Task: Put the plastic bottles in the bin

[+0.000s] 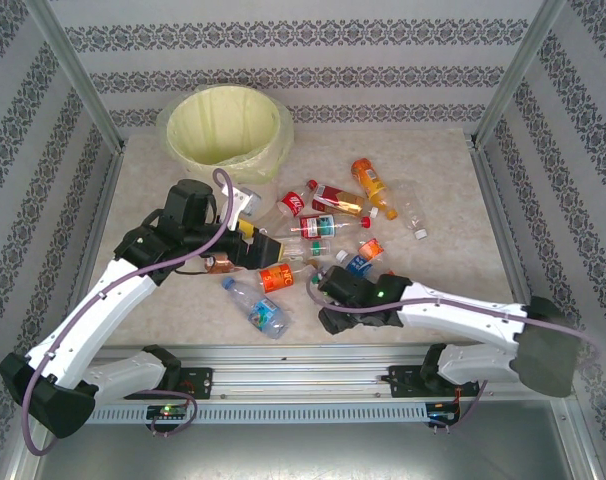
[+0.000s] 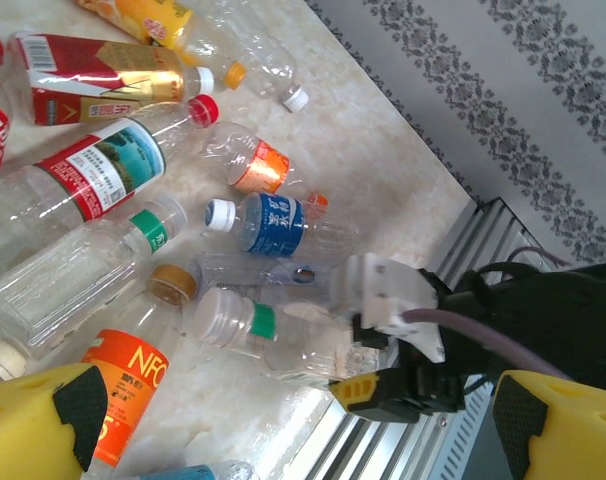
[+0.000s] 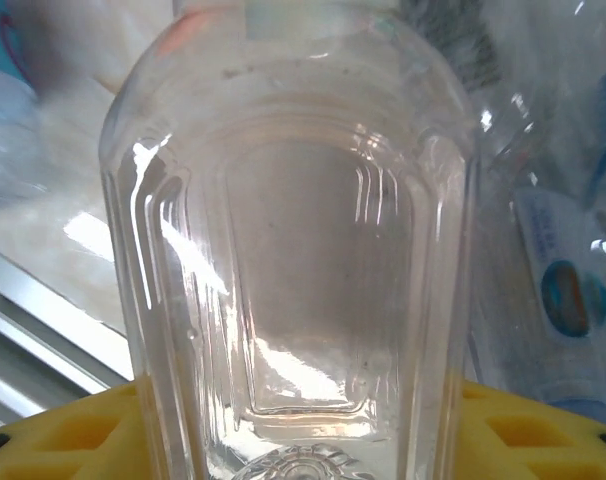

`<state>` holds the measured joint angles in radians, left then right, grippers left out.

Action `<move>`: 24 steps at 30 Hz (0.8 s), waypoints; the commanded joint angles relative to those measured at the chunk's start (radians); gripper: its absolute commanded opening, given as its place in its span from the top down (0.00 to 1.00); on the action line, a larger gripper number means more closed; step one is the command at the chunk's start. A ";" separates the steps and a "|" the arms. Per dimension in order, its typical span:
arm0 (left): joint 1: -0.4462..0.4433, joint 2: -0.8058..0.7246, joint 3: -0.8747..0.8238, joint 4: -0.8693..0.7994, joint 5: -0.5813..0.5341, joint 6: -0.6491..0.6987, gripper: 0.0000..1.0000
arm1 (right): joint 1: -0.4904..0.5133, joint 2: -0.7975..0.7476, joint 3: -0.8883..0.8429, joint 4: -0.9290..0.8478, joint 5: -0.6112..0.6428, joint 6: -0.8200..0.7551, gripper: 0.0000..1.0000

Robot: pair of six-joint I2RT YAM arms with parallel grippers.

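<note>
Plastic bottles [image 1: 313, 225] litter the table [image 1: 453, 170]; right hand [image 3: 298, 440] clasps a clear bottle [image 3: 293, 250], left hand [image 2: 298, 435] gapes wide.

White "NFC" stands on the orange-label bottle [image 2: 123, 395], just beside the left tool's [image 2: 293, 420] pad; other print is too small to read.

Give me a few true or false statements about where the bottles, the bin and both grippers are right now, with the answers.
1. The bin stands at the far left corner of the table. True.
2. The left gripper holds a bottle. False: it hangs open and empty over the plastic bottles.
3. A clear bottle sits between the fingers of the right gripper. True.
4. Every bottle is already in the bin. False: they lie scattered on the table.
</note>
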<state>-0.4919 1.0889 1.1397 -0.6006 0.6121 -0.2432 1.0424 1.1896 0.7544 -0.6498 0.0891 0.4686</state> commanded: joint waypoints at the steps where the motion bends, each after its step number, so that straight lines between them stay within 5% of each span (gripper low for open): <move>1: -0.013 -0.021 -0.024 0.086 -0.080 -0.178 0.00 | -0.019 -0.068 0.017 -0.005 -0.002 0.019 0.42; 8: -0.025 -0.010 -0.091 0.195 -0.097 -0.432 0.00 | -0.069 -0.174 0.074 0.042 -0.038 0.016 0.42; 24: -0.060 0.080 -0.129 0.502 -0.072 -0.594 0.13 | -0.172 -0.122 0.282 0.114 -0.270 -0.073 0.42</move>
<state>-0.5373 1.1641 1.0157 -0.2230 0.5198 -0.8017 0.8837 1.0466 0.9756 -0.5316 -0.1188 0.4381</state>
